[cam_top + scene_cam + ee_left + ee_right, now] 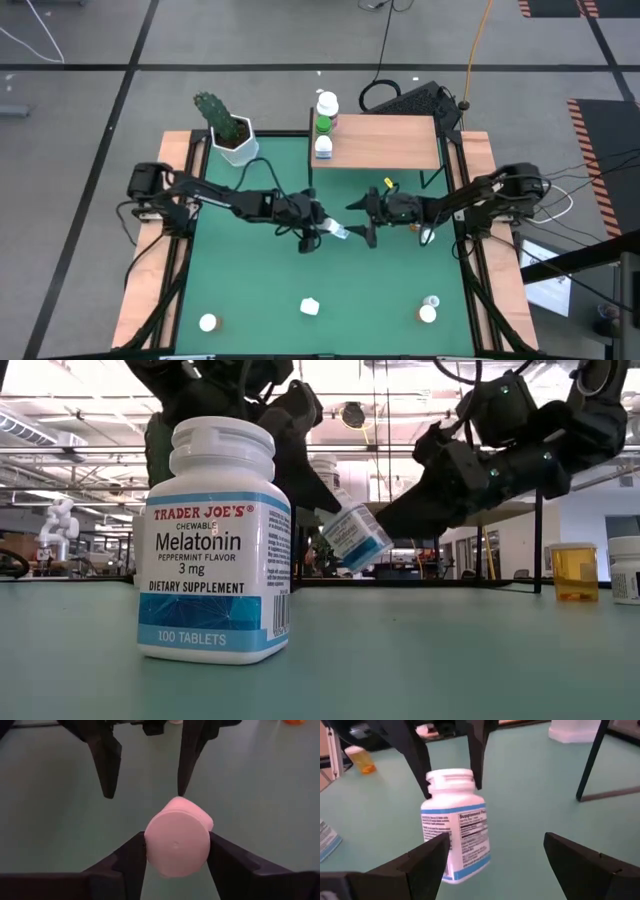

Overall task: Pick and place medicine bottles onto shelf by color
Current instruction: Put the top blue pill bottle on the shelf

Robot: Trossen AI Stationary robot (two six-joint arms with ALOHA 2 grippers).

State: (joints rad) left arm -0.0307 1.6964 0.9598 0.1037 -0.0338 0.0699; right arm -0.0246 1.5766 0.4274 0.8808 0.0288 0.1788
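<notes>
Blue-label bottle [456, 827] clamped in left gripper [333, 230] mid-air, right gripper [362, 206] spread wide alongside; light, slick plastic, best gripped mid-body

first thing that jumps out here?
Mid-table, the left gripper holds a blue-label bottle in the air, with the open right gripper facing it as if for a handover. Behind them the shelf carries three bottles in a row at its left end.
</notes>
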